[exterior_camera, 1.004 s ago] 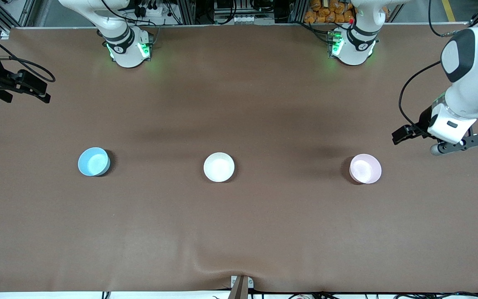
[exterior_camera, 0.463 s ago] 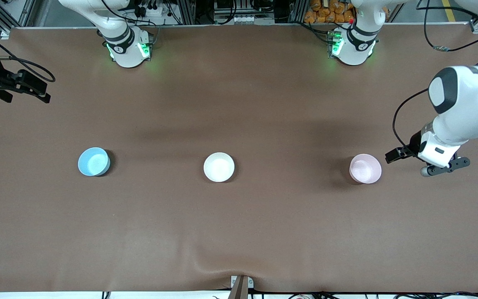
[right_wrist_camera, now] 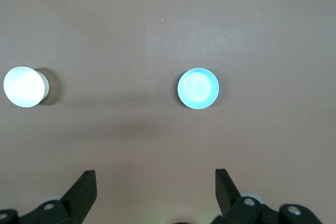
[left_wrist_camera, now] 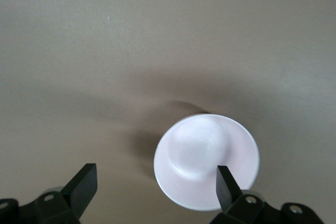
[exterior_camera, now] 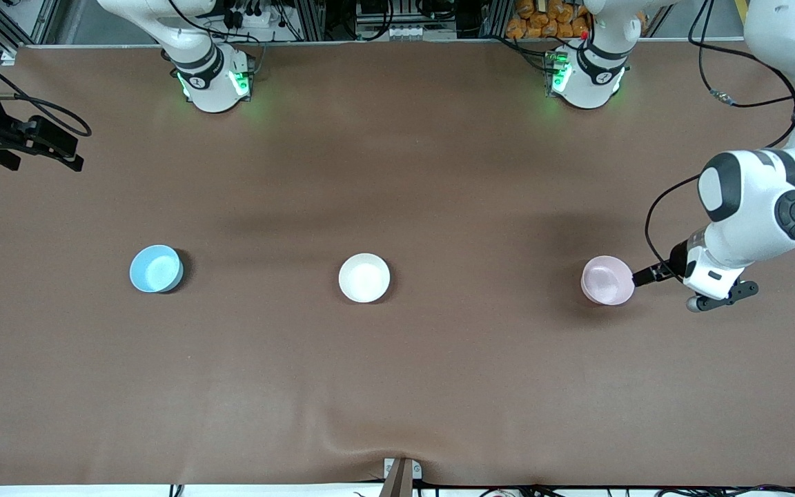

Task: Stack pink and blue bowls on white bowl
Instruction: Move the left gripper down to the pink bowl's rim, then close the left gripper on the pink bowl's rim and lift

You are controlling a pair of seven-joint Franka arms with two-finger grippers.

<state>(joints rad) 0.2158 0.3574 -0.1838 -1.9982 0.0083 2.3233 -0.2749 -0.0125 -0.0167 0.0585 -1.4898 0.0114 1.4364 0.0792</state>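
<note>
Moved: left gripper [exterior_camera: 639,278] has descended, spread, to pale pink round plastic bowl [exterior_camera: 606,279].
Handling: light, stiff, slippery; pinch rim.
Right gripper [right_wrist_camera: 156,190]: spread, waiting.

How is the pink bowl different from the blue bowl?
The pink bowl is pale pink; the blue bowl is sky blue. The pink bowl sits toward the left arm's end of the table with the open left gripper at its rim; the blue bowl sits alone toward the right arm's end. Both are small, round, upright and empty.
</note>
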